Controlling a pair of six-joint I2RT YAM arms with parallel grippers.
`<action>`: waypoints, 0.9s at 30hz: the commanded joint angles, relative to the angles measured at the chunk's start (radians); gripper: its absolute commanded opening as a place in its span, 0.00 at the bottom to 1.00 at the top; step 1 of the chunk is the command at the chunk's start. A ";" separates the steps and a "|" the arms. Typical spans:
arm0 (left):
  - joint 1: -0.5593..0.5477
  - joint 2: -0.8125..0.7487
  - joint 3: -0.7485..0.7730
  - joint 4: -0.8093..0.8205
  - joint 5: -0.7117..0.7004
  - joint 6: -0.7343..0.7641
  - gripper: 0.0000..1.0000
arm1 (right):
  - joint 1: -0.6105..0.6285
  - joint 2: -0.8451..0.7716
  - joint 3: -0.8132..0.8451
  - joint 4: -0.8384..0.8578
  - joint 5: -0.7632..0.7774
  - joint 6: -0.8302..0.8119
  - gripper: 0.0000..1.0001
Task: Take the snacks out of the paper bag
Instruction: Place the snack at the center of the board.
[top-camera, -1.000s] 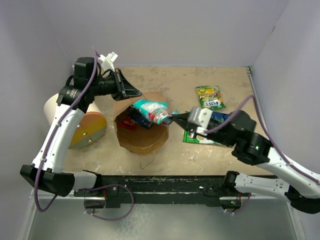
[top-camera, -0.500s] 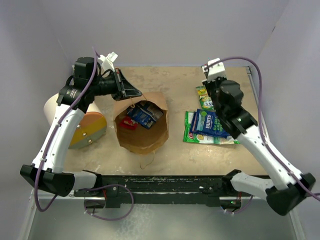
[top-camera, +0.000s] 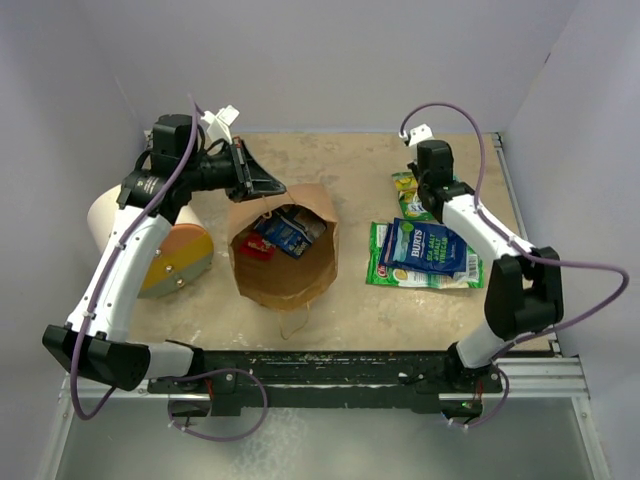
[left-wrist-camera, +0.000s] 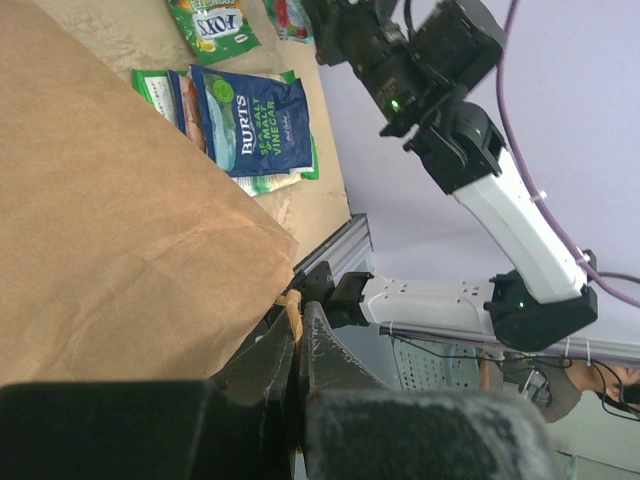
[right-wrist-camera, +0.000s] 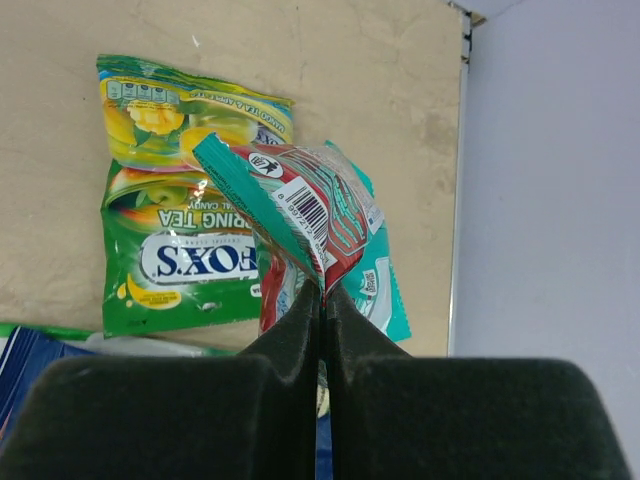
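Two grips: left claw (left-wrist-camera: 298, 325) pinches the paper bag (left-wrist-camera: 110, 240) rim; right claw (right-wrist-camera: 322, 298) clamps a teal-red packet (right-wrist-camera: 318, 205) at the bag's two o'clock.

Matt paper bag (top-camera: 290, 285), glossy plastic snacks (top-camera: 432, 247)

Both clamped: left hand (left-wrist-camera: 297, 312), right hand (right-wrist-camera: 322, 292)

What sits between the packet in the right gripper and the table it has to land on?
The right gripper holds the teal-and-red packet partly over the green-yellow packet already lying on the table. Nothing else visible is in the way; bare table shows beside it.
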 joint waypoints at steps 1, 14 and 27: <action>0.008 0.000 0.000 0.057 0.034 -0.008 0.00 | -0.012 0.061 0.108 0.042 -0.006 0.027 0.00; 0.008 -0.014 0.009 0.040 0.017 0.010 0.00 | -0.009 0.246 0.088 0.001 -0.076 0.294 0.02; 0.008 -0.038 0.009 0.013 0.020 0.020 0.00 | -0.009 0.017 -0.026 0.038 -0.321 0.363 0.77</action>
